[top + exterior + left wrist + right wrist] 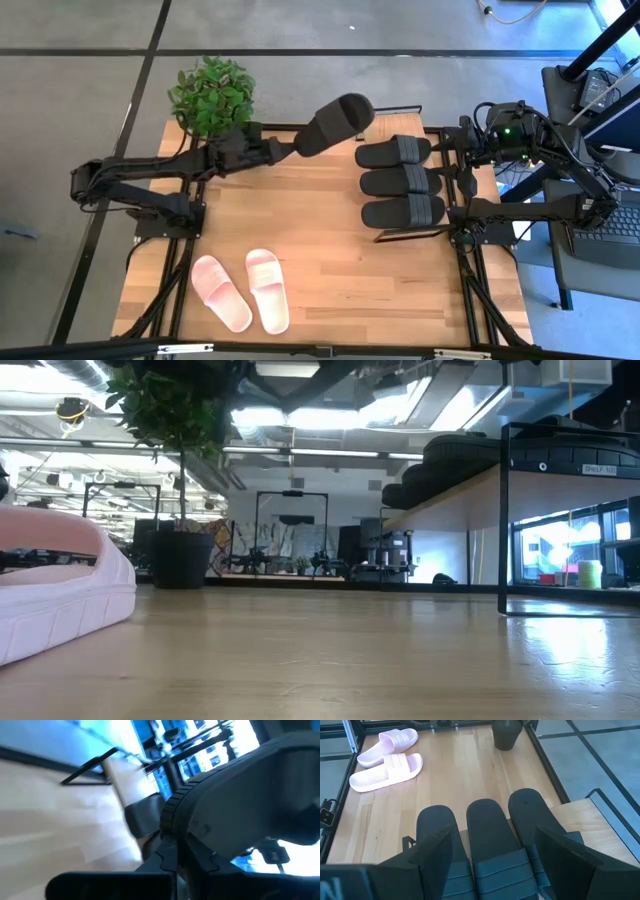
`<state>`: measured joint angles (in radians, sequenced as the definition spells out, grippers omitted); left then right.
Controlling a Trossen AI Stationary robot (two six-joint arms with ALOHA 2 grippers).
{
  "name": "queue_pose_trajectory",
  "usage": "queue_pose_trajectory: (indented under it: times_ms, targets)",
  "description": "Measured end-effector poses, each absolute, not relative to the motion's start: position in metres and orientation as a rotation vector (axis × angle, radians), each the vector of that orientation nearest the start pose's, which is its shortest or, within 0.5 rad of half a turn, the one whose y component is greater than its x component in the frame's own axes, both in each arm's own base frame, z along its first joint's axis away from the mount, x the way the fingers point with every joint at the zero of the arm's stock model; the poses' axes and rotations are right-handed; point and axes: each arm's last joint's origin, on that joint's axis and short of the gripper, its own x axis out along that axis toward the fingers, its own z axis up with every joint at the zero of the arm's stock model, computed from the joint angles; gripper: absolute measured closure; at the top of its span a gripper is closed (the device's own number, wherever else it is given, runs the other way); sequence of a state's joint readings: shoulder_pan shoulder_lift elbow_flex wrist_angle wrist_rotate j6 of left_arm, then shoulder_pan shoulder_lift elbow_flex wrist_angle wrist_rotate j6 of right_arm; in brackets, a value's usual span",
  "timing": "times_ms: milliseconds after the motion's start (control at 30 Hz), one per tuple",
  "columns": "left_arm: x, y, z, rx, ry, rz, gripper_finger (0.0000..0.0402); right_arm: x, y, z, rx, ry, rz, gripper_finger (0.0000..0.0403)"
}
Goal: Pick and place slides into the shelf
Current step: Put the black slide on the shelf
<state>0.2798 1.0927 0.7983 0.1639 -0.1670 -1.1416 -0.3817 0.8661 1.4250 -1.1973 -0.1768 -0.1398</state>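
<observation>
Holding: left gripper (300,146) clamps a black slide (338,123) above the table (320,275)
Shelf (455,165): three black slides (400,181) on it; right gripper (490,865) spread
Pink slides (242,290): table's near-left

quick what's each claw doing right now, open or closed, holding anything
Left claw: closed on a black slide, held up over the table near the shelf.
Right claw: open, holding nothing, above the three black slides on the shelf.

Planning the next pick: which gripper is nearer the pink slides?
Left. The left gripper, carrying a black slide, is up beyond the pink slides; the right gripper waits at the shelf's right end.
</observation>
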Motion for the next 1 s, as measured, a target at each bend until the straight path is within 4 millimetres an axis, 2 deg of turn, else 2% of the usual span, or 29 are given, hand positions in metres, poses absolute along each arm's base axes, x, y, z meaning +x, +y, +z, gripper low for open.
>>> queue_pose_trajectory:
  times_ms: [267,533,767,1000]
  targets:
    - [0.264,0.086,0.364,-0.98,-0.114,0.379,0.0399,0.097,-0.033,0.428,0.048,0.621,-0.158,0.0128]
    - [0.3,0.127,0.391,-1.008,0.105,0.475,0.0399,0.097,-0.033,0.428,0.073,0.62,-0.166,0.0128]
    - [0.33,0.171,0.39,-1.075,0.18,0.488,0.0399,0.096,-0.033,0.428,0.119,0.625,-0.179,0.0128]
    - [0.357,0.199,0.362,-1.164,0.247,0.541,0.0399,0.094,-0.032,0.425,0.139,0.658,-0.18,0.0128]
